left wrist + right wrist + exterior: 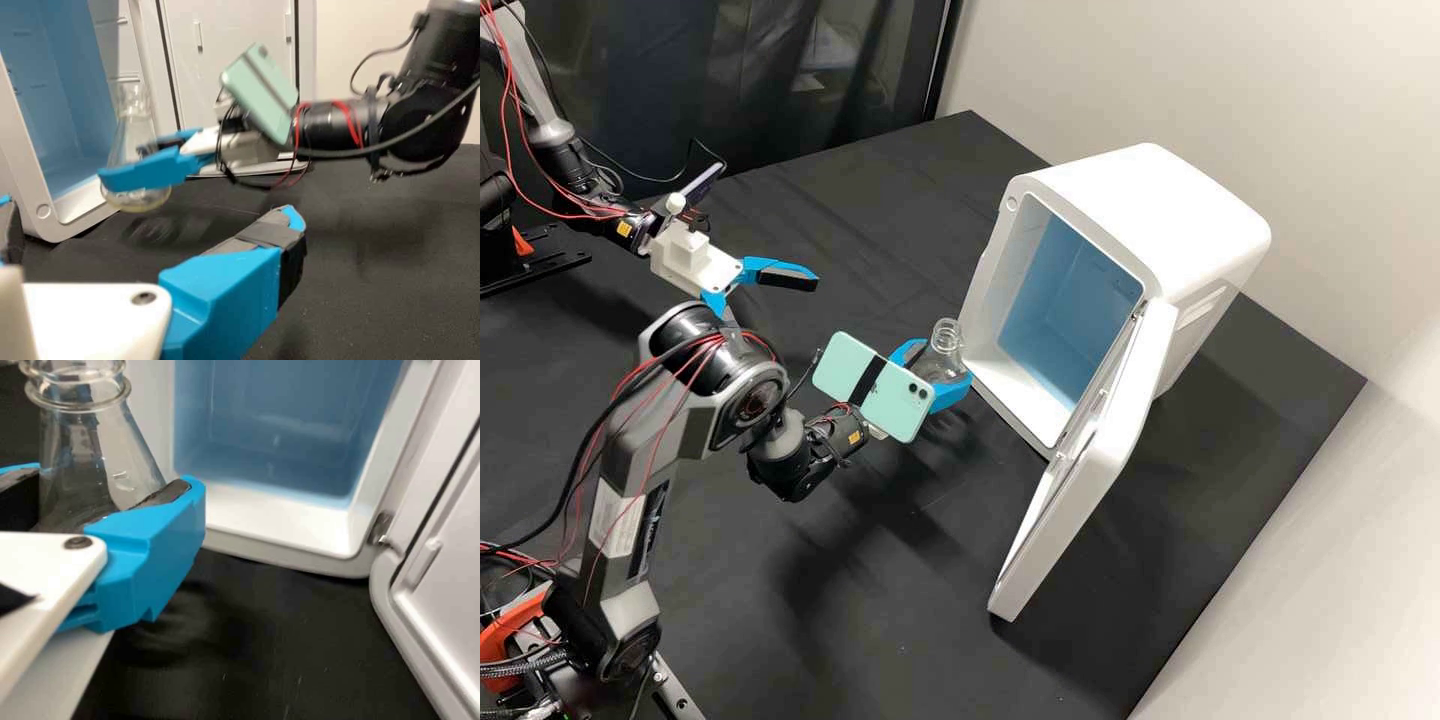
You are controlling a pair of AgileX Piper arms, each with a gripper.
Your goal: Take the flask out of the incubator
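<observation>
**Flask of clear conical glass [944, 340] held outside the white box-shaped incubator [1180, 215]**

The right gripper [932, 372] is clenched with its bright blue fingers on the flask's body. It holds the flask upright in the middle of the frame, just before the incubator's light blue inside. The white door [1080, 450] stands open at the lower right. The left gripper [765, 292], at the upper left, has its fingers spread wide over the black bench [880, 600].

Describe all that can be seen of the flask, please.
The flask is a clear glass cone with a short neck and a thick open rim, no stopper, and looks empty. It stands upright, just outside the open incubator, in front of its blue chamber. The blue jaws of the right gripper clamp its lower body; it seems lifted off the bench.
</observation>
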